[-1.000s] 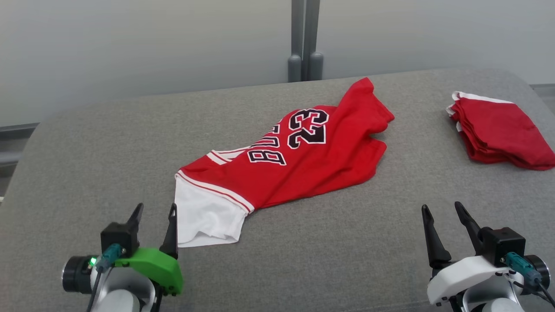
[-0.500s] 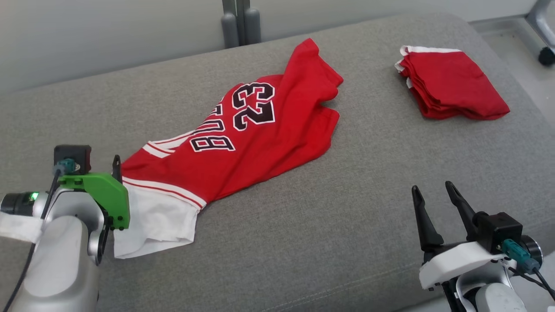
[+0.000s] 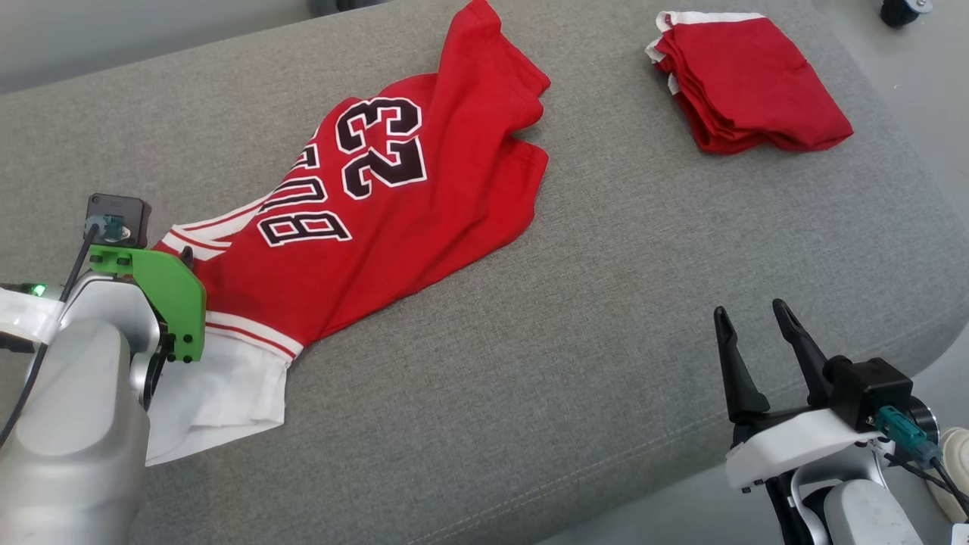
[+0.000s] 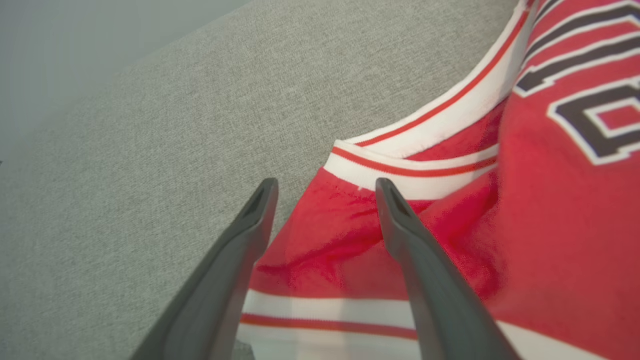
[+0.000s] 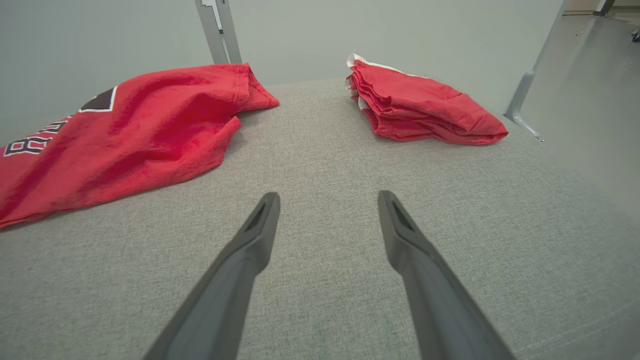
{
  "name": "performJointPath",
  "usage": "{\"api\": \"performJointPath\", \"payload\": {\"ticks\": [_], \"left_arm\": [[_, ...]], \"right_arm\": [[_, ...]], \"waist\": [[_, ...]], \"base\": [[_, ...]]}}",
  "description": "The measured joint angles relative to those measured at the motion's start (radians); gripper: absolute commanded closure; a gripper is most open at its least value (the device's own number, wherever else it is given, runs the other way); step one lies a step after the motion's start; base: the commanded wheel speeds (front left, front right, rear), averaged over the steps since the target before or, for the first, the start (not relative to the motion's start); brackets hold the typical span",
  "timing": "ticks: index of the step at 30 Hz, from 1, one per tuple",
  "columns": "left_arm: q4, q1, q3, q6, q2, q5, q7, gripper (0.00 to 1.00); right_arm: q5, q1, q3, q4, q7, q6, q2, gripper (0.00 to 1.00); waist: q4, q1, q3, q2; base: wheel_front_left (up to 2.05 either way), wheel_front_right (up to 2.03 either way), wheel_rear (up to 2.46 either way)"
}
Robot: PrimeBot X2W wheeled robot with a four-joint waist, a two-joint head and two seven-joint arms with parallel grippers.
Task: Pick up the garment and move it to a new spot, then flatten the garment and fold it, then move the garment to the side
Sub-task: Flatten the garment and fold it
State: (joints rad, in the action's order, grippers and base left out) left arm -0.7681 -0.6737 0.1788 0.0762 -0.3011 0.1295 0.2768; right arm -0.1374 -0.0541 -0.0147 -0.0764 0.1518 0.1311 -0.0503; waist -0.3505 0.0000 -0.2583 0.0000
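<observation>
Left gripper (image 4: pixel 325 192) has swung in over the collar end of the garment (image 3: pixel 363 227), spread wide, nothing pinched yet; right gripper (image 3: pixel 748 309) spread too, idle. Garment's crumpled mid table (image 3: pixel 606 303), so pretty much everything's left

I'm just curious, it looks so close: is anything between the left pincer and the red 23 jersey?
Nothing visible does. The left pincer stands open right at the shoulder edge of the jersey, bare grey cushion beside it.
</observation>
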Motion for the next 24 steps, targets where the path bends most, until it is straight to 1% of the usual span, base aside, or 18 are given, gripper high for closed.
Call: {"api": "performJointPath", "payload": {"ticks": [7,10,15,16,17,20,22,24], "left_arm": [[-0.052,-0.052,0.009,0.005,-0.008,0.002,0.024,0.00],[-0.085,-0.083,0.015,0.016,-0.004,0.017,0.073,0.00],[-0.104,-0.117,0.029,0.029,-0.003,0.029,0.105,0.00],[-0.106,-0.120,0.032,0.029,-0.003,0.030,0.105,0.67],[-0.109,-0.125,0.036,0.030,-0.003,0.033,0.111,1.00],[-0.117,-0.134,0.043,0.036,0.006,0.042,0.118,1.00],[-0.115,-0.135,0.035,0.013,0.020,0.053,0.087,1.00],[-0.112,-0.136,0.008,-0.019,0.025,0.067,0.039,1.00]], "right_arm": [[-0.002,-0.014,-0.012,-0.005,0.002,0.000,0.000,0.00],[-0.003,-0.019,-0.017,-0.005,0.003,0.000,0.000,0.00],[-0.003,-0.023,-0.014,-0.005,0.005,0.000,0.000,0.00],[-0.004,-0.023,-0.013,-0.005,0.005,0.000,0.000,0.00],[-0.004,-0.023,-0.012,-0.006,0.006,0.000,0.000,0.00],[-0.005,-0.024,-0.005,-0.008,0.008,0.000,0.000,0.00],[-0.009,-0.024,-0.003,-0.007,0.008,0.000,0.000,0.00],[-0.009,-0.026,0.000,-0.007,0.008,0.000,0.000,0.00]], "waist": [[-0.016,0.0000,-0.024,0.0000],[-0.024,0.0000,-0.039,0.0000],[-0.030,0.0000,-0.053,0.0001],[-0.031,0.0000,-0.056,0.0001],[-0.031,0.0000,-0.058,0.0000],[-0.026,0.0000,-0.061,0.0000],[-0.017,0.0000,-0.061,0.0000],[-0.005,0.0000,-0.060,0.0000]], "base": [[0.00,0.00,0.00],[0.00,0.00,0.00],[0.00,0.00,0.00],[0.00,0.00,0.00],[0.00,0.00,0.00],[0.00,0.00,0.00],[0.00,0.00,0.00],[0.00,0.00,0.00]]}}
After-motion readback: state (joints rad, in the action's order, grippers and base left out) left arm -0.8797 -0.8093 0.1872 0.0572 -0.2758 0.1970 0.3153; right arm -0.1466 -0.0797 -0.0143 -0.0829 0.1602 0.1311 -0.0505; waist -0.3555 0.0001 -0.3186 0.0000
